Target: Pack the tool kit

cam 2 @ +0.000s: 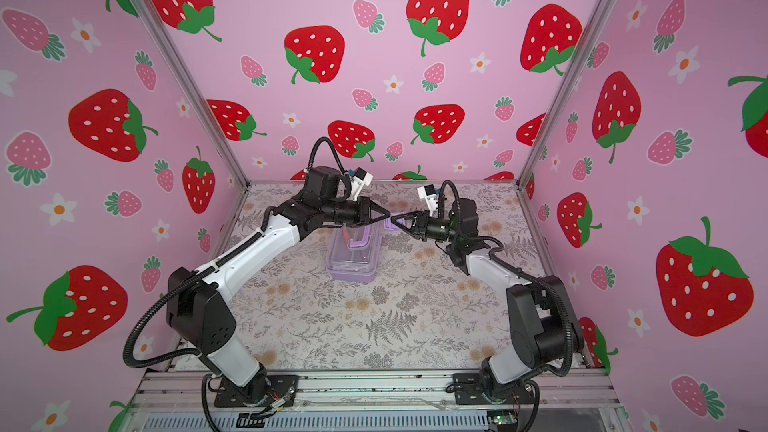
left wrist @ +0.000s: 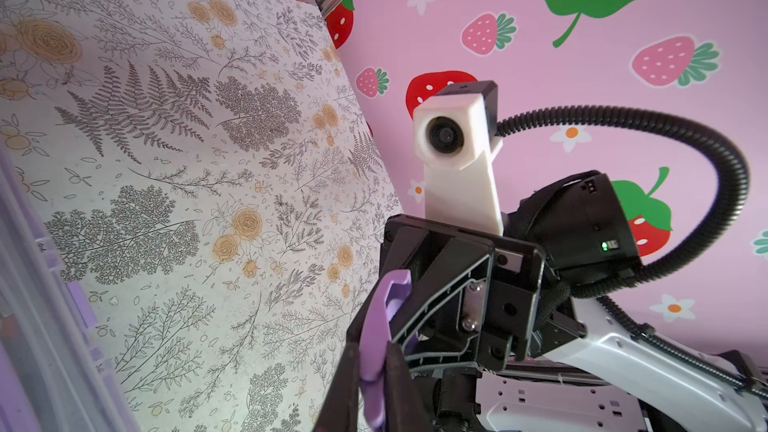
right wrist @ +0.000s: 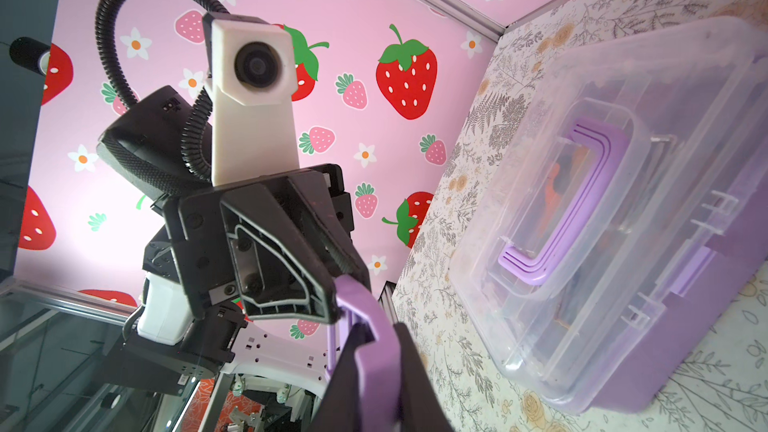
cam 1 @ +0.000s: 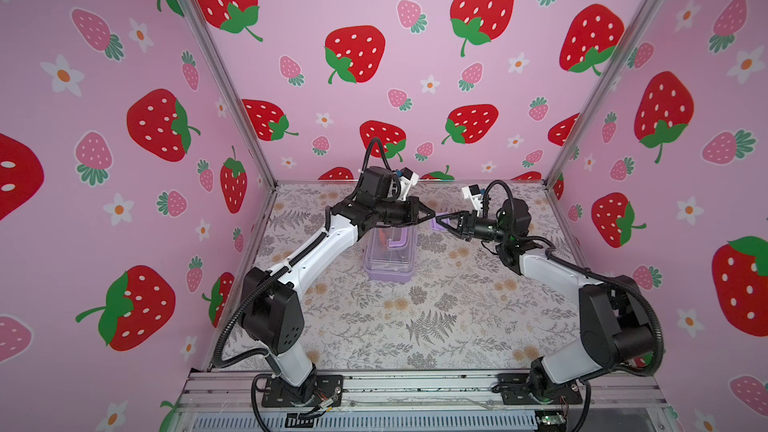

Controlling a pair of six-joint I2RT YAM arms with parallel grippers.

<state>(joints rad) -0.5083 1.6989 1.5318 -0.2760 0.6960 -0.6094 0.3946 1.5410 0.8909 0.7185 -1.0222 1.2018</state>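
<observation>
Apparent handover: a purple clip point(right wrist: 368, 317) is being clamped by left gripper point(cam 1: 432, 214) and right gripper point(cam 1: 444, 218) alike, near the lidded tool kit point(cam 1: 388, 261) on the table point(cam 1: 415, 317); release by one is being called for.

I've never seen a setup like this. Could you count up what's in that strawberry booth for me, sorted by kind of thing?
Robot arms: 2
Wrist cameras: 2
Tool kit (lilac base, clear lid): 1
Small purple piece: 1
Total: 6
</observation>
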